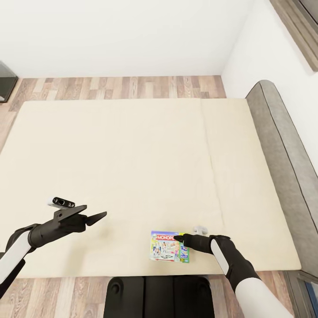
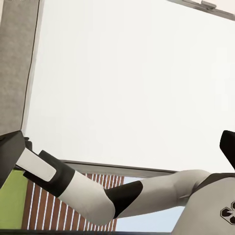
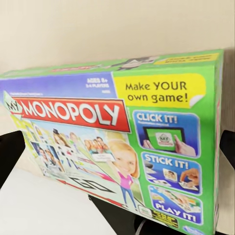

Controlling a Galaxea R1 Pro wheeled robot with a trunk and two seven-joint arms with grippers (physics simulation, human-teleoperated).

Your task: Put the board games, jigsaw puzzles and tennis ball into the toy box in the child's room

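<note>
One board game, the Monopoly box (image 1: 168, 248), lies flat on the cream bed (image 1: 132, 154) near its front edge. My right gripper (image 1: 179, 239) reaches over the box's right end. In the right wrist view the Monopoly box (image 3: 122, 132) sits between the two dark fingers (image 3: 10, 152), which stand wide apart at its two sides, so the gripper is open. My left gripper (image 1: 95, 210) hovers open over the bare mattress to the left, well apart from the box. The left wrist view looks back at my right arm (image 2: 98, 196). The table and toy box are out of view.
A grey padded headboard (image 1: 278, 145) runs along the bed's right side. Wood floor (image 1: 123, 88) lies beyond the bed below white walls. A dark cabinet corner (image 1: 5, 81) shows at far left. My base (image 1: 154, 296) stands against the bed's front edge.
</note>
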